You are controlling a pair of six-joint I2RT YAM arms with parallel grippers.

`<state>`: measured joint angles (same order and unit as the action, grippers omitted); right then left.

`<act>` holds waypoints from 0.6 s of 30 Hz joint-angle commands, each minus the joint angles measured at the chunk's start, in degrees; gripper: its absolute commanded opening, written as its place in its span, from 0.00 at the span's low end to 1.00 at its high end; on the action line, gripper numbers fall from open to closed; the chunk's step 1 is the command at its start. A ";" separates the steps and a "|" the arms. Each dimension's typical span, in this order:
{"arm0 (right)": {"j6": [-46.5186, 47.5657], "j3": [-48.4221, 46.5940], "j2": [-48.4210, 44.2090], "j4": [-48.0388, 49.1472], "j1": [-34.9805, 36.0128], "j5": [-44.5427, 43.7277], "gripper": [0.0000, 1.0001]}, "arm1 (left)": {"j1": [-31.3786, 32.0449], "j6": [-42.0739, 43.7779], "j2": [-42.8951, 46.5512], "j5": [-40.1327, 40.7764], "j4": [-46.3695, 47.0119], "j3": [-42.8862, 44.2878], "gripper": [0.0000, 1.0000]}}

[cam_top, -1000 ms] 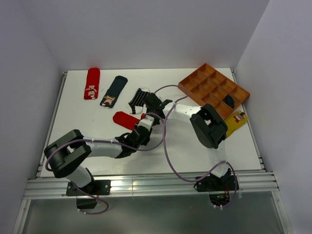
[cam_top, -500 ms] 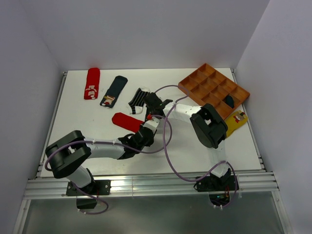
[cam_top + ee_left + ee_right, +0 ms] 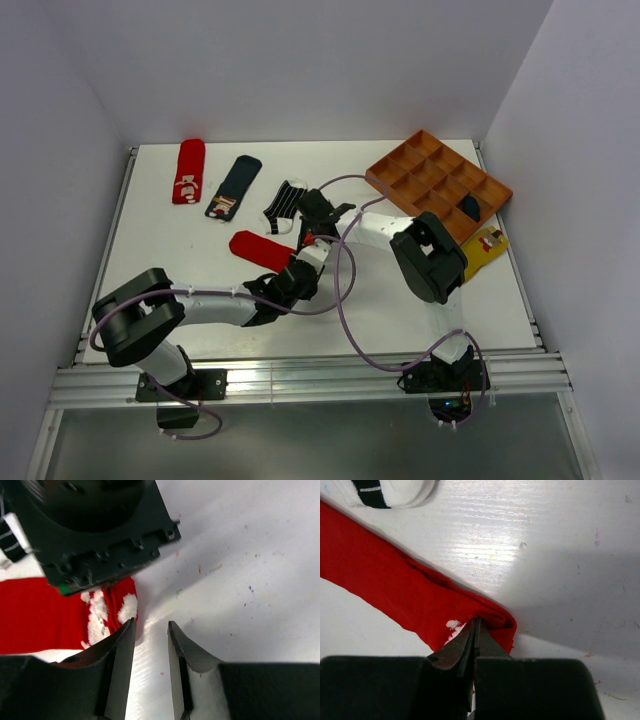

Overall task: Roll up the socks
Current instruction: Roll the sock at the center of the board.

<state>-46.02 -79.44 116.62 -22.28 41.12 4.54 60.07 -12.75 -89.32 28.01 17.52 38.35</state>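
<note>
Red sock (image 3: 258, 248): lies flat mid-tabletop (image 3: 170, 240), its right end at the two claws.
Left claw (image 3: 151, 624): part open with a narrow gap, holding nothing, just beside the sock's end.
Right claw (image 3: 475, 622): closed, pinching a fold at that end.
Handling (judged): light, limp and prone to unrolling; best gripped at the end edge, through both layers.

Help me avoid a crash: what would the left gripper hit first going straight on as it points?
Probably the right gripper's black body, though depth is unclear; the red fabric sock's white-marked end sits beside that path.
</note>
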 commanded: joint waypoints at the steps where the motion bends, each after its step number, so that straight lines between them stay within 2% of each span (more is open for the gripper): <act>1: 0.05 1.92 2.91 -1.62 0.27 -1.02 0.00 | -0.13 0.45 -2.08 -1.20 0.15 2.34 0.37; 18: 0.05 2.01 3.00 -1.45 0.18 -0.58 0.00 | -2.59 -1.31 -3.58 0.64 -1.08 2.17 0.37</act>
<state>-46.04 -79.15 116.62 -21.71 40.93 5.26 58.17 -12.93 -92.86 27.88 17.02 38.74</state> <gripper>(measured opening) 0.007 0.372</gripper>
